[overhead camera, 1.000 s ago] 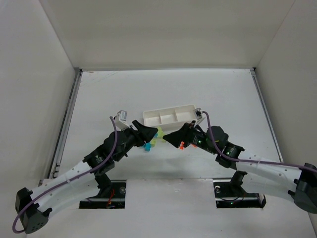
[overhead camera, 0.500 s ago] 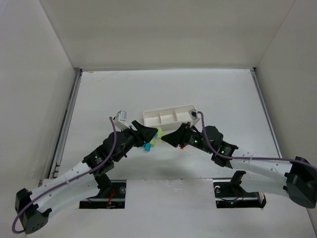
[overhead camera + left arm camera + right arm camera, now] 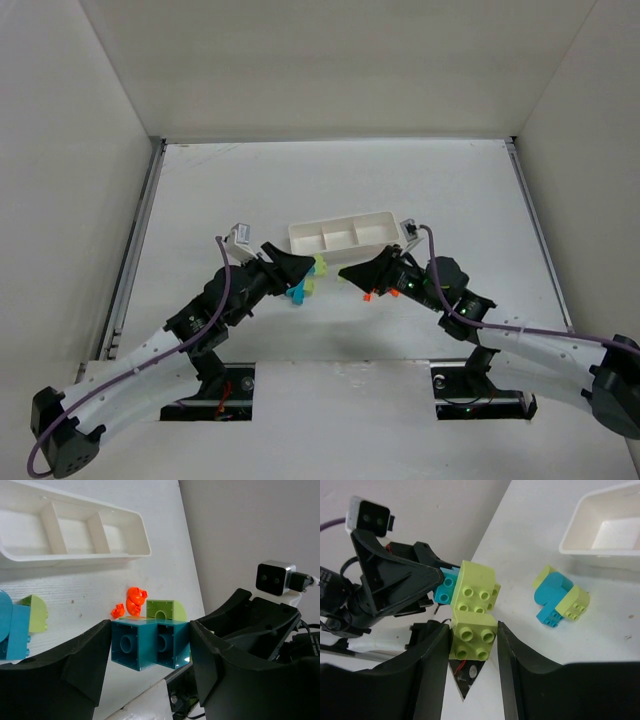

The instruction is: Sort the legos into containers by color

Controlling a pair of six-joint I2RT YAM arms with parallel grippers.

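In the left wrist view my left gripper (image 3: 150, 627) is shut on a cyan-blue lego (image 3: 145, 647) held off the table. That cyan lego (image 3: 445, 591) is joined to one yellow-green lego (image 3: 476, 587), and my right gripper (image 3: 473, 630) is shut on a separate one (image 3: 472, 640). From above, the two grippers meet tip to tip just in front of the white tray of three containers (image 3: 345, 218), all three bare. On the table lie a joined cyan and green pair (image 3: 552, 597) and small orange-red pieces (image 3: 134, 597).
White walls close in the table on three sides. The tray (image 3: 125, 555) stands just beyond both grippers. Both arm bases (image 3: 220, 385) sit in slots at the near edge. The orange pieces (image 3: 367, 296) lie under the right wrist.
My right gripper's jaws have closed onto the yellow-green lego. The right gripper has shifted slightly away from the left one. The left grip on the cyan lego is unchanged.
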